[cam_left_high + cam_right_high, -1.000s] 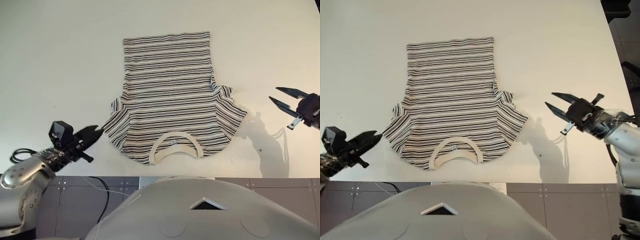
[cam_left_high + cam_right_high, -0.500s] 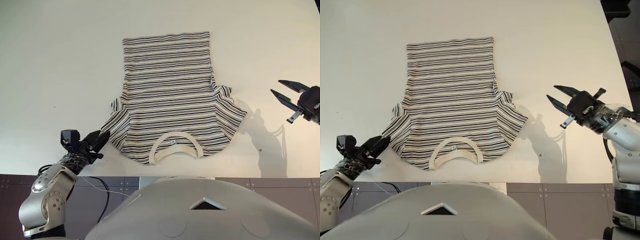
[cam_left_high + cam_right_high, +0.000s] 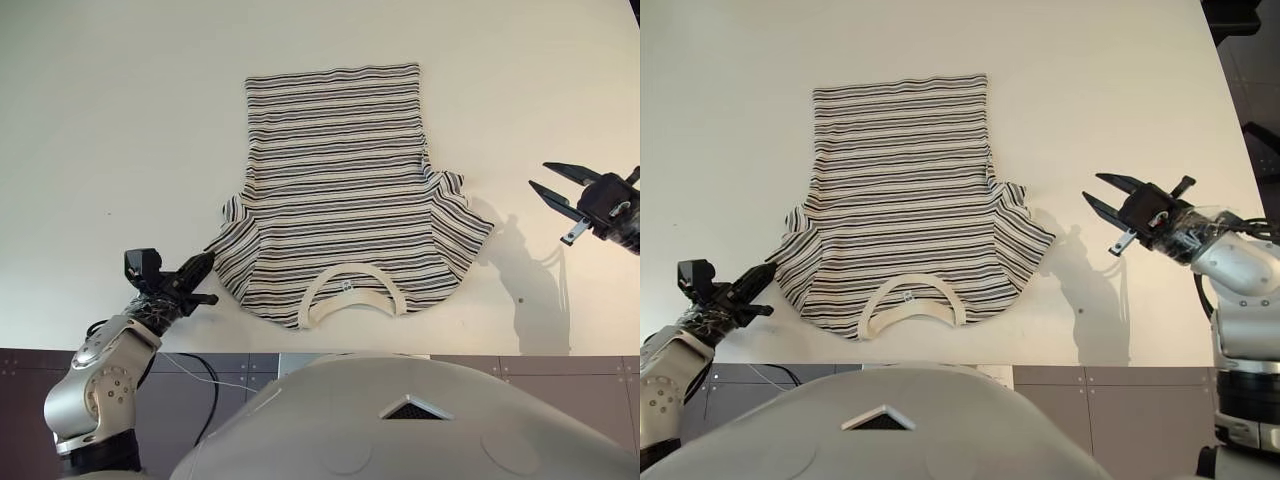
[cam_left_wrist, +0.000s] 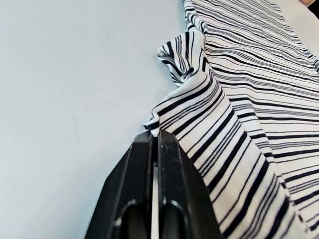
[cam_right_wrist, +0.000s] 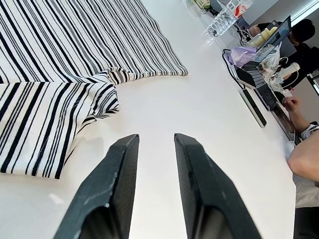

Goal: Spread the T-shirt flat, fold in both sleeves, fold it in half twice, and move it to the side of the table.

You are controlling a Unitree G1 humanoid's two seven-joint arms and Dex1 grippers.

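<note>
Arms sit low at either side: left gripper [image 3: 203,264], fingers pressed together, touches the left sleeve [image 4: 195,112] at its edge; right gripper [image 3: 1092,187], fingers spread, hovers apart from the right sleeve [image 3: 462,216]. The striped T-shirt [image 3: 340,170] lies flat mid-way across the white table [image 3: 120,120], collar [image 3: 350,290] nearest the robot.

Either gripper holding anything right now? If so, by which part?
Right gripper: open, holds nothing. Left gripper: fingers shut at the sleeve hem of the T-shirt; cloth is pinched between them.
</note>
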